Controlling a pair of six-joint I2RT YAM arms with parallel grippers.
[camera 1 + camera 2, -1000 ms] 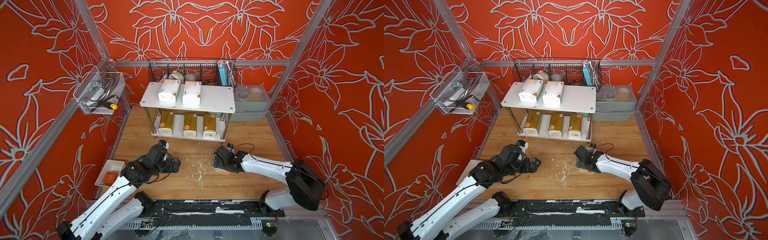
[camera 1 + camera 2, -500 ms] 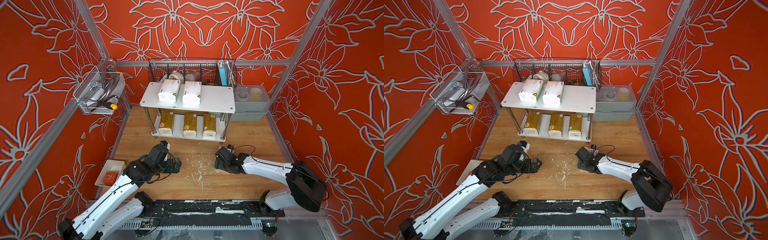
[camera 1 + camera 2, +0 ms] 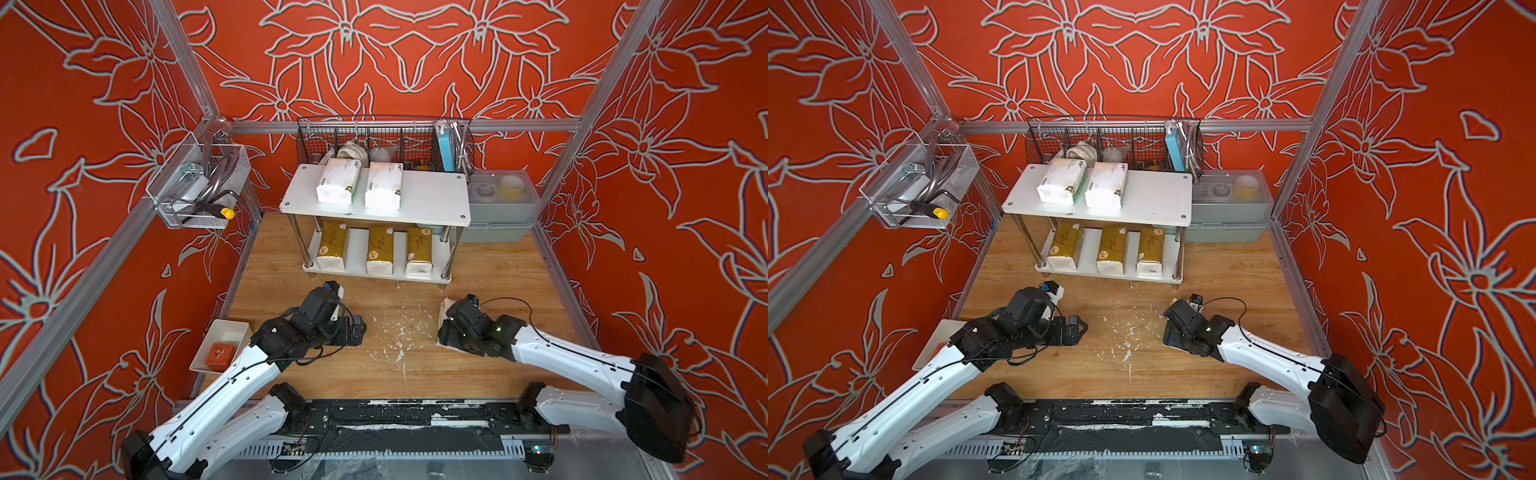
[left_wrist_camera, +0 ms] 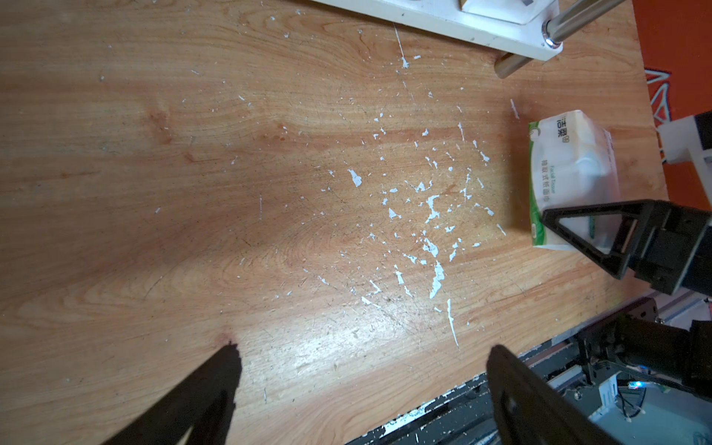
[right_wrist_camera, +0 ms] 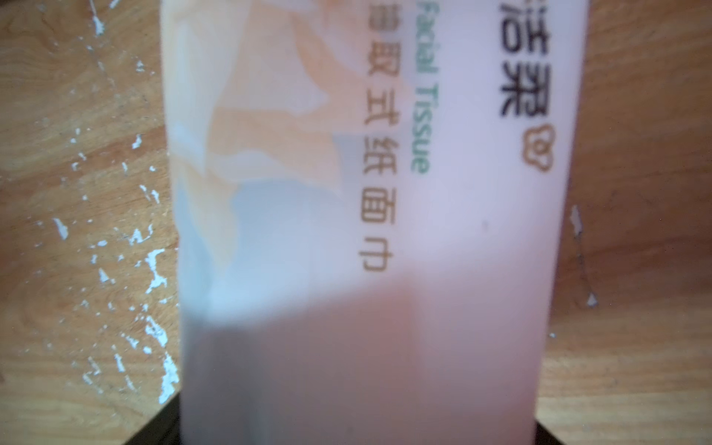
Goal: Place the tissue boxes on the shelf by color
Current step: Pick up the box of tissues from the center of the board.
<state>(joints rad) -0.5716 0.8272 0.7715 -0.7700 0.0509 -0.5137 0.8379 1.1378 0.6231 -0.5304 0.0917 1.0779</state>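
Note:
The shelf (image 3: 432,195) stands at the back of the wooden table. Two white tissue boxes (image 3: 338,183) (image 3: 384,185) lie on its top board, and three gold ones (image 3: 332,247) (image 3: 380,249) (image 3: 419,251) on its lower board. A third white tissue box (image 4: 570,173) with green print lies on the table at the right, mostly hidden under my right gripper (image 3: 449,328) in both top views. The right jaws press against its two long sides, and the pack (image 5: 366,192) fills the right wrist view. My left gripper (image 4: 360,350) hangs open and empty over bare wood at the left.
A black wire basket (image 3: 374,137) hangs behind the shelf, with a grey lidded bin (image 3: 498,208) to its right. A clear tool holder (image 3: 195,187) is fixed to the left wall. A white tray (image 3: 230,332) with an orange block (image 3: 219,356) sits at the table's left edge. White flecks (image 3: 399,332) mark the wood.
The right gripper's jaws have closed in from wide open onto the white tissue box on the table. The left arm has hardly moved.

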